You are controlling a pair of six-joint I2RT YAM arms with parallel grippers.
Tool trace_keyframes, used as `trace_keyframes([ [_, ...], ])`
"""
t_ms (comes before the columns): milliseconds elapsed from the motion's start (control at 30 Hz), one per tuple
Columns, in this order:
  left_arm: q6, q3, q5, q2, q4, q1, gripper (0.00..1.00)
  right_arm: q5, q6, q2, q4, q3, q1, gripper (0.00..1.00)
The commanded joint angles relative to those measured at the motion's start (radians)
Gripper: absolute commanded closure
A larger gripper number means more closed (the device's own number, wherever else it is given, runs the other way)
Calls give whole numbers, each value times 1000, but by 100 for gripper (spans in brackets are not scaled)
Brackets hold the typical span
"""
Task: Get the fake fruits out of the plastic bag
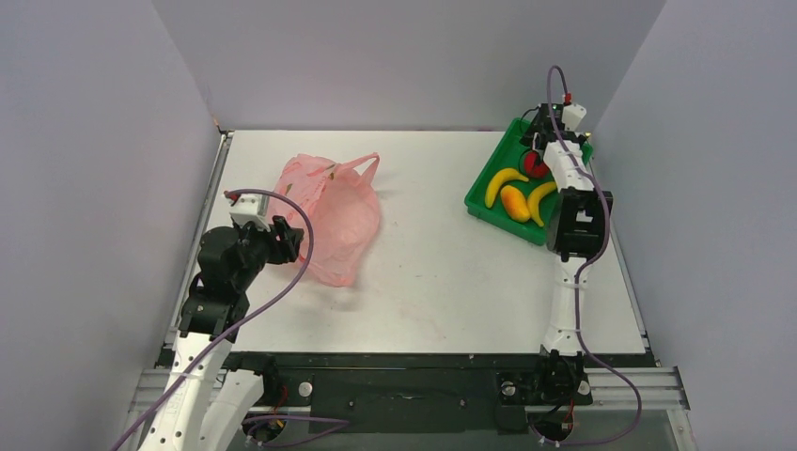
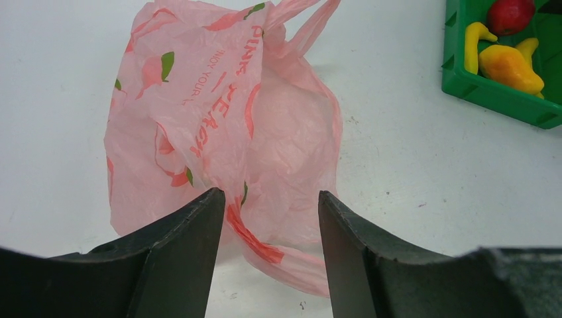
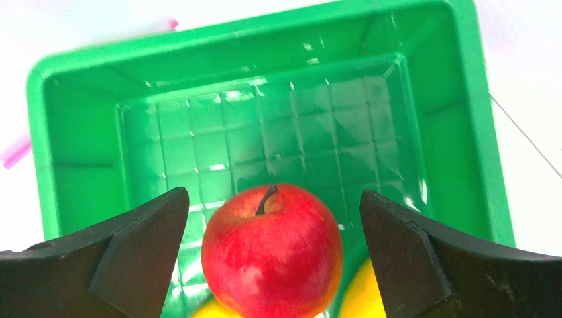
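Right jaws wide, red apple (image 3: 272, 248) between them in green tray (image 3: 73, 146)

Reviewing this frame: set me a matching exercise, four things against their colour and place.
Things:
1 apple
2 plastic bag
3 mango
4 tray

Colour and place:
a pink, crumpled on the table
b green, holding the fruits
c red, between the open right fingers
d orange-yellow, beside a banana

Pairs: 1c, 2a, 3d, 4b
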Motion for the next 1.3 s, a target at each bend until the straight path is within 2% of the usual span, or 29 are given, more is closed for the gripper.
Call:
trace_keyframes([
  [0,7,-2,33,-20,78,0,48,67,-10,-223,-7,-131,27,3],
  [300,-3,-10,61,-42,99,-3,48,162,32,-707,61,-656,142,3],
  [467,-54,4,97,-51,122,-6,47,133,37,-941,69,-854,256,3],
  [633,-122,100,152,-72,78,-5,46,36,43,-1221,65,-1014,345,2],
  [700,-147,160,193,-70,37,-5,42,18,24,-1328,58,-1049,370,2],
  [800,-172,305,248,-41,-51,-5,42,2,-8,-1505,16,-1069,381,2],
  [1033,-218,520,215,-58,-140,-4,39,-65,-5,-1837,-30,-1087,383,2],
  [1133,-232,589,202,-70,-132,-4,39,-11,0,-1970,-21,-1103,383,2],
  [1267,-243,632,174,-82,-121,-4,38,68,4,-2061,-20,-1104,383,2],
])
